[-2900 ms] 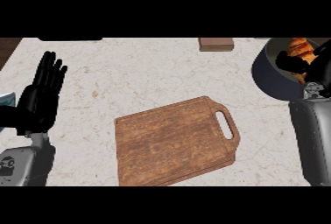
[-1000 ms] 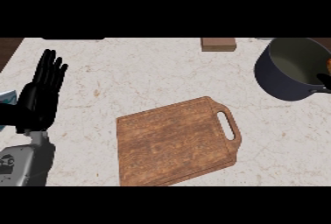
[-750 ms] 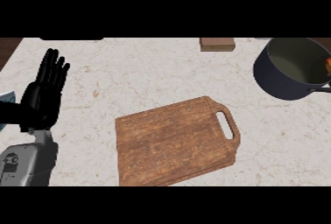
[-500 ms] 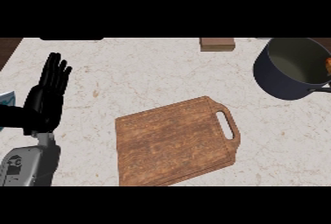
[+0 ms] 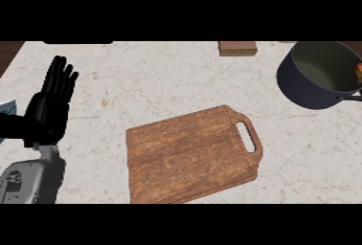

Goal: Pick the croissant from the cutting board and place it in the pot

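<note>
Here, left hand (image 5: pixel 48 107) at the left edge, resting, fingers straight and together, holding nothing. At centre, wooden board (image 5: pixel 189 155) flat on the counter (image 5: pixel 155 76), handle slot toward the right. Far right, dark pot (image 5: pixel 318 74), with an orange sliver, seemingly the croissant (image 5: pixel 358 72), just visible inside at the frame edge.
</note>
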